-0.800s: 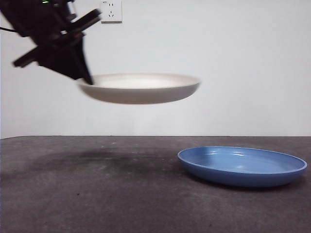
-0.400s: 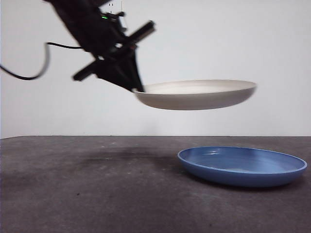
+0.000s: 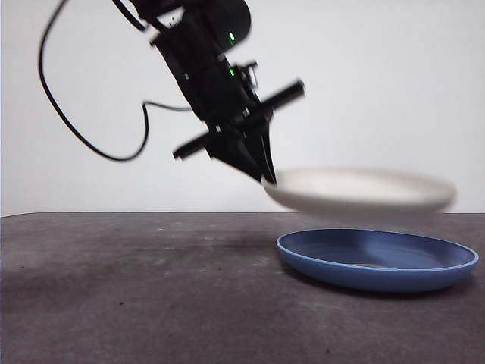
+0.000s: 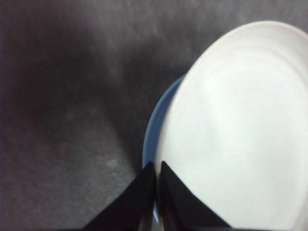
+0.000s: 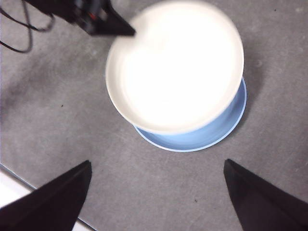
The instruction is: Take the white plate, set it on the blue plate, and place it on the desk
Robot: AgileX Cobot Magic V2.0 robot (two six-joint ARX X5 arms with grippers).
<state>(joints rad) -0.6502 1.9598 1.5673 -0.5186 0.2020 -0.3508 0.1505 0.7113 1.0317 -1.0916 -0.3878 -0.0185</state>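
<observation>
While the white plate (image 3: 360,189) hangs in the air, it shows as a wide, shallow, cream-white round with a low curved rim, its outline smeared by blur in the front view. It sits level at centre right of the frame, just above the blue plate (image 3: 377,260) and clear of it, with a thin strip of dark desk between the two. From the right wrist view the white plate (image 5: 174,65) fills the upper middle of the picture and covers most of the blue plate (image 5: 211,134), leaving only a glossy blue crescent showing along one side. The blue plate rests flat on the desk (image 3: 136,288), a dark grey, mottled surface that takes up the whole lower part of the front view.

And the left gripper (image 3: 265,176) has it! It comes down from the upper left of the front view, big and dark, and its jaws are pinched narrow on the white plate's near-left rim. In the left wrist view the two black jaws of the left gripper (image 4: 156,171) meet at the plate's edge, white plate (image 4: 240,130) spreading away from them, a sliver of blue plate (image 4: 153,139) just beside.

The right gripper (image 5: 156,166) waits well apart, jaws spread wide over bare desk (image 5: 159,192), holding nothing.
</observation>
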